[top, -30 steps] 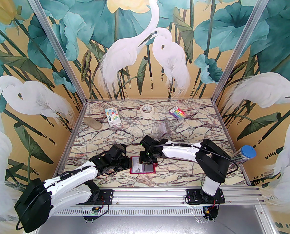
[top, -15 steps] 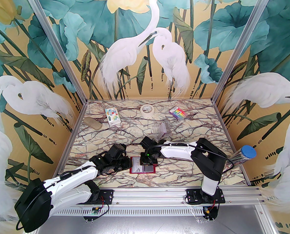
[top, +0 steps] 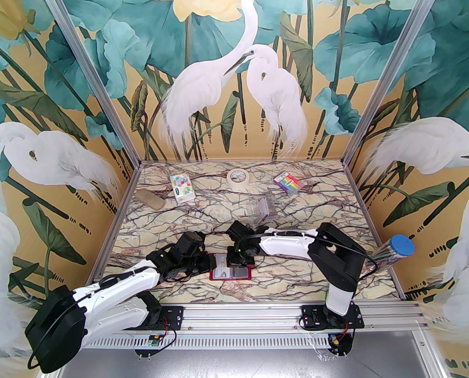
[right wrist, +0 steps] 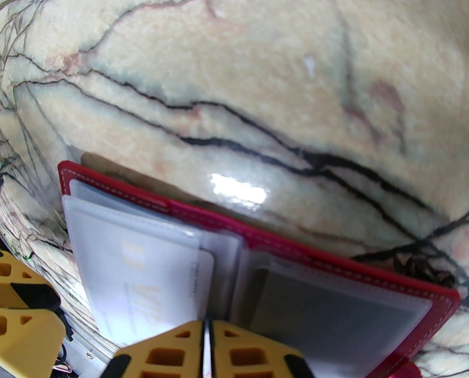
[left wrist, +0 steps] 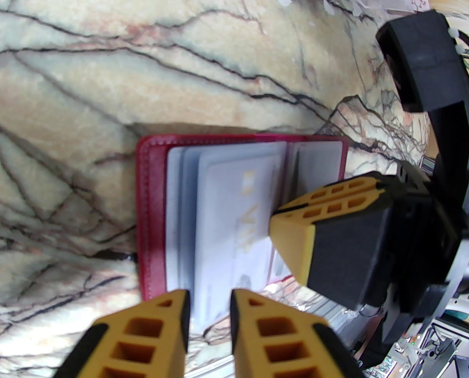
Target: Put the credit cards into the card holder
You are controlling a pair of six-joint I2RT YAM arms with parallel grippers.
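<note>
— Where do we find the card holder?

— We see the card holder (left wrist: 149, 211) lying open and flat on the marble table (top: 305, 219), close to the front edge, with a gripper on either side of it. Its red rim faces up and its clear sleeves are fanned out.

— And the cards?

— We make out a pale grey-blue card (left wrist: 230, 211) with gold "VIP" lettering on the half nearer the left arm, lying among the sleeves. We cannot tell how far into a sleeve it sits. A dark grey card (right wrist: 329, 309) lies behind plastic in the other half.

— How do we read the left gripper?

— The left gripper (left wrist: 208, 301) hangs low over the near end of the VIP card. Its fingers are a little apart, and we see nothing pinched between them.

— And the right gripper?

— The right gripper (right wrist: 205, 325) stands at the holder's fold, fingers pressed together on a thin pale leaf that we take for a clear sleeve (right wrist: 206, 349).

— Anything else on the table?

— Farther back we see a clear plastic box (top: 260, 207), a tape roll (top: 238, 177) and a rainbow-striped packet (top: 286, 182), all well apart from the holder.
</note>
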